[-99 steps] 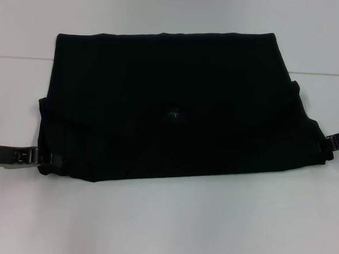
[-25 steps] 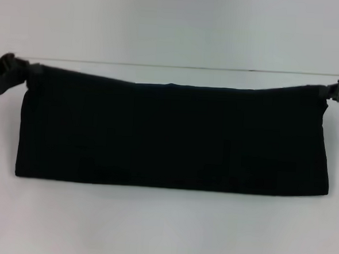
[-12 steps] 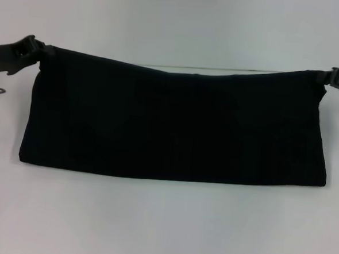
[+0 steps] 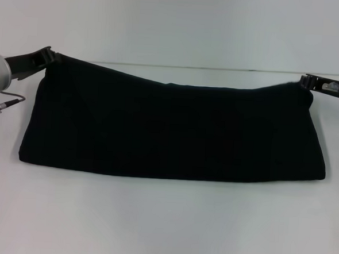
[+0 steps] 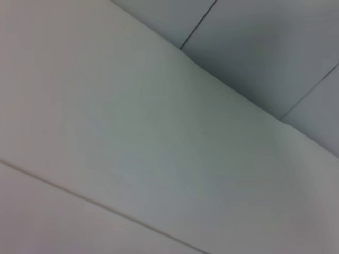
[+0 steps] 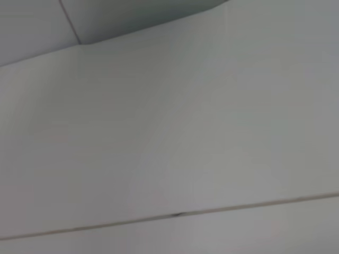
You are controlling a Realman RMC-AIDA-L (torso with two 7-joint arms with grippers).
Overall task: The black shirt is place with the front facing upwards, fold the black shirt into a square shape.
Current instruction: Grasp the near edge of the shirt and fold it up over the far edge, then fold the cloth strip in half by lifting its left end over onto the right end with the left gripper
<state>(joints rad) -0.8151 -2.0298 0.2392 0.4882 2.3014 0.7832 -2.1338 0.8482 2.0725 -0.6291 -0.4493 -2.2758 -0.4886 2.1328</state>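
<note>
White table (image 4: pixel 163 224) fills the scene, one surface crossed by a thin seam along its far part. One black shirt (image 4: pixel 175 130) hangs over its middle as a wide folded band, near fold resting on the tabletop, far edge sagging between two raised corners. Two grippers hold it: the left gripper (image 4: pixel 49 55) pinches the far left corner, the right gripper (image 4: pixel 306 81) pinches the far right corner.
</note>
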